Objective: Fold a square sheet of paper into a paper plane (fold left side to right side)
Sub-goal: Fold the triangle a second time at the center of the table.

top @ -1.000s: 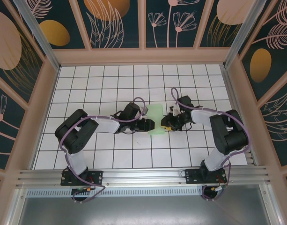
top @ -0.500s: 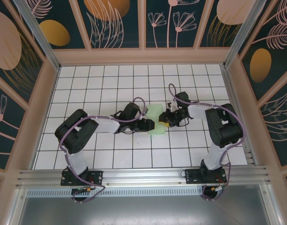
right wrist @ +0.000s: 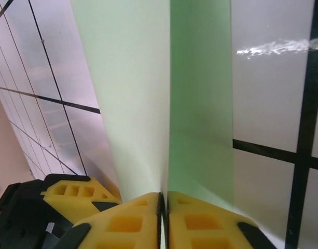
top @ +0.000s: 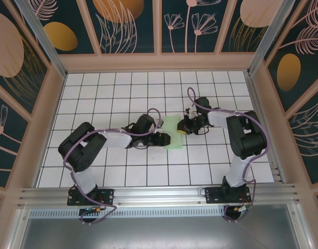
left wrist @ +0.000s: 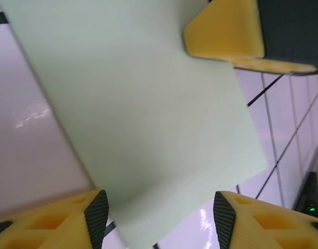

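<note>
On table, right claw pinches square sheet of paper.

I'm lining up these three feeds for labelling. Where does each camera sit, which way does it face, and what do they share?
Top external: above and behind the bases, looking down on the table, both arms, and the green sheet between left gripper and right gripper.
Left wrist: low over the sheet, facing past its own spread fingers.
Right wrist: facing along its own closed fingers, which pinch the sheet.
Shared: both wrist views catch the sheet and the opposite gripper's yellow finger.
</note>
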Robot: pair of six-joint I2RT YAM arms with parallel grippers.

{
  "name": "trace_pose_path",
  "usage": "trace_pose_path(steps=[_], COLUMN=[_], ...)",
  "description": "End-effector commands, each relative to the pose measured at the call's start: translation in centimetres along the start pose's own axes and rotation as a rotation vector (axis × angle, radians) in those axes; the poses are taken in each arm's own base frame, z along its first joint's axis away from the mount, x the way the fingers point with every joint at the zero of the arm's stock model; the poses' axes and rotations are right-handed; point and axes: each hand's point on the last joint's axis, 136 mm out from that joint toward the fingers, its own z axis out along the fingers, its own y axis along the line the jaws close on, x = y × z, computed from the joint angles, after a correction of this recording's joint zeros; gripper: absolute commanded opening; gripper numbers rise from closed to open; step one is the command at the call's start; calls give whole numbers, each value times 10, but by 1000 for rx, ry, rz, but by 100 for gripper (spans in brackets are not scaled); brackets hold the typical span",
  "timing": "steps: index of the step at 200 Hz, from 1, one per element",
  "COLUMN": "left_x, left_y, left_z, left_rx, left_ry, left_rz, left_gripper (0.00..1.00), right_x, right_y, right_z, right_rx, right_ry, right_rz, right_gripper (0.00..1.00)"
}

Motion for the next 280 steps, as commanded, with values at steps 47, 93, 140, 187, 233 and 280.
trace_pose_path(steps=[47, 93, 140, 187, 233, 280], left_x=[-19, -2, 6, 6, 5, -5], left_y=[-47, -67, -77, -56, -52, -60], left_z=[-55, -23, 21, 36, 46, 38], left_rx=[-67, -184, -339, -530, -578, -575], left_ry=[-161, -126, -71, -62, -59, -101], left_rz=[275, 369, 448, 460, 481, 496], left_gripper=[63, 68, 71, 75, 69, 55], right_x=[6, 9, 6, 7, 9, 10], right_y=[6, 4, 4, 3, 0, -3], right_z=[-7, -8, -8, -5, -4, -2], right_rx=[1, 9, 13, 12, 11, 19], right_ry=[51, 53, 46, 56, 59, 66], right_rz=[40, 50, 49, 51, 56, 56], right_gripper=[8, 8, 8, 8, 8, 8])
